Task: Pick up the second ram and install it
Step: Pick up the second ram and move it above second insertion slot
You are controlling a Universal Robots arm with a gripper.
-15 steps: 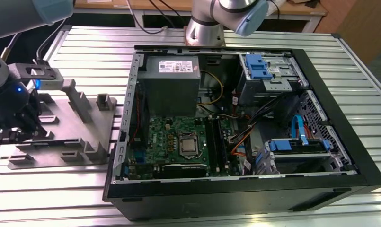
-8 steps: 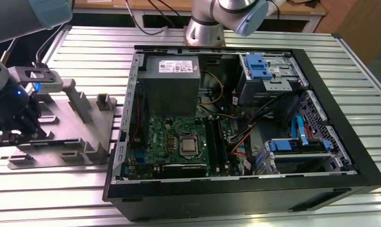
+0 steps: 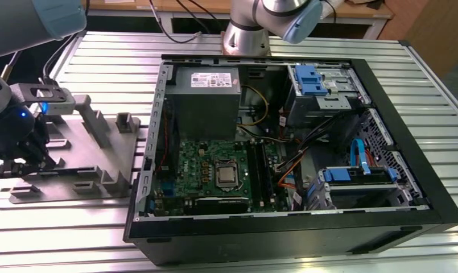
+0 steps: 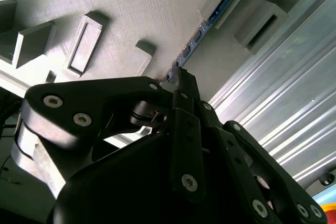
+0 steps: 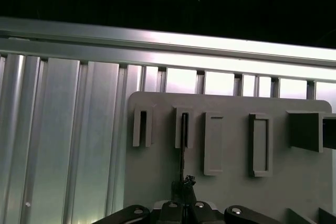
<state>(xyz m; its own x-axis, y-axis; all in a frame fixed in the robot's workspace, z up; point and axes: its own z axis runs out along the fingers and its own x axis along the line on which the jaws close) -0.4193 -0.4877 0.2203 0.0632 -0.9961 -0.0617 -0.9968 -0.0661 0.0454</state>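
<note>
Second ram looks thin, dark, blue-tinted.

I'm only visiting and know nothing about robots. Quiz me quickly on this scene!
1. True or false: the second ram stands in a slot of the grey holder tray.
2. What is the claw shut on? A) a screwdriver B) the second ram C) nothing
3. Fill in: the open computer case lies on the exterior view's ____ of the tray.
Key: 1 true; 2 C; 3 right.
</note>
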